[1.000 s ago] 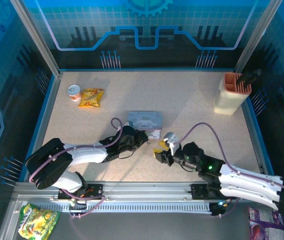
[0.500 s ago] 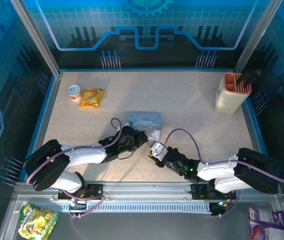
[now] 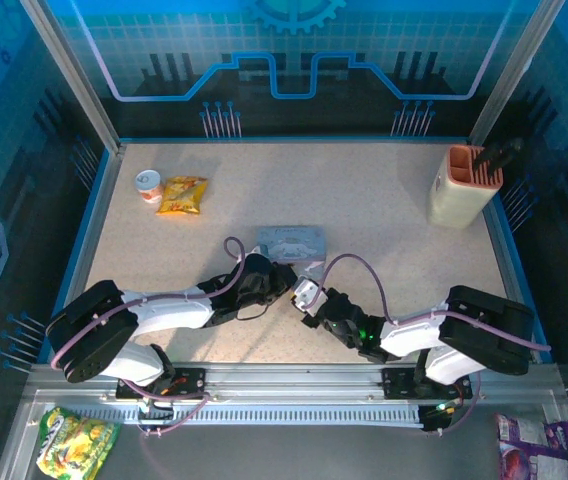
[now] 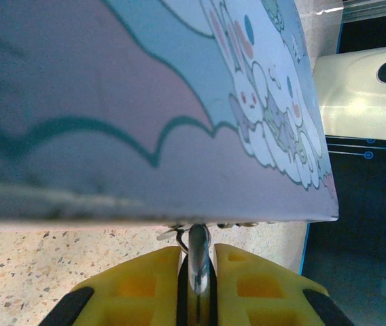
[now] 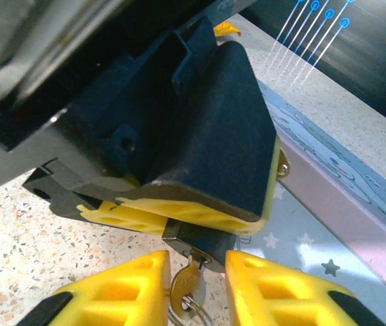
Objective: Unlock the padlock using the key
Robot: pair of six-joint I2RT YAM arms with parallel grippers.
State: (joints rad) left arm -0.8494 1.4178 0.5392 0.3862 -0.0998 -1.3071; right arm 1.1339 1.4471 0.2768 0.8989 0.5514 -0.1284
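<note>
1. The left gripper (image 3: 284, 279) lies low over the table (image 3: 384, 200), just in front of the pale blue tin (image 3: 290, 241). The right gripper (image 3: 308, 299) is close beside it, tip nearly against tip.
2. In the left wrist view, the two yellow fingers (image 4: 149, 282) stand very narrow. They clamp a thin silvery shackle (image 4: 198, 257) that rises upright between them. The cartoon-printed wall of the tin is directly behind it.
3. In the right wrist view, the padlock (image 5: 194, 240) shows as a small dark block. It sticks out under the yellow pads of the left gripper, so this gripper is holding it.
4. The key (image 5: 183, 286) is brass-coloured, with a thin ring at its lower end. Its upper end meets the underside of the padlock body. I cannot tell whether it sits inside the keyhole.
5. The key lies in the gap between the right gripper's yellow fingers (image 5: 121, 288), nearer to the one on the picture's left.
6. The right jaws stand narrowly apart. I cannot tell if they really press on the key, because a pale gap is visible beside it.
</note>
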